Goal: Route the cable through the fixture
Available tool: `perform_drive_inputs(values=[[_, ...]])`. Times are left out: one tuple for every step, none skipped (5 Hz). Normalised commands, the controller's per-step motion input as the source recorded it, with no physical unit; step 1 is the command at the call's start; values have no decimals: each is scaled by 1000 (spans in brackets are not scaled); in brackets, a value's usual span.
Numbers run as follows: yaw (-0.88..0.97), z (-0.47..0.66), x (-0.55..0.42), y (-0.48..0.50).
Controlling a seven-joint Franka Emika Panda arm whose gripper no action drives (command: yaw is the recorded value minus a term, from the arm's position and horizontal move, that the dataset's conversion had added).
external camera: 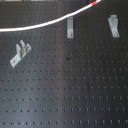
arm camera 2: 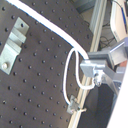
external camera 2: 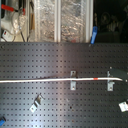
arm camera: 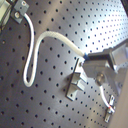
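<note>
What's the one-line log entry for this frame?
hand: shut on cable | cable: along board, by two upper clips | third clip: clear

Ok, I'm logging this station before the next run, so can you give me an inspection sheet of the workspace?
Surface: black perforated board, bare apart from the fixtures.
Job's things: white cable with red band runs across the board, passing the top of the middle clip; two more grey clips.
Clutter: nothing seen on the board.
End effector: shut on the cable in both wrist views.
Cables: the white one, plus dark loose ones beyond the board.
Surroundings: shelving with foil-like packs behind the board.
</note>
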Motion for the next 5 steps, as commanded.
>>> perform_drive_inputs(values=[[0,23,25,88],[0,0,13,47],[83,678,-664,179],[0,-1,9,30],[-363,460,-154,159]])
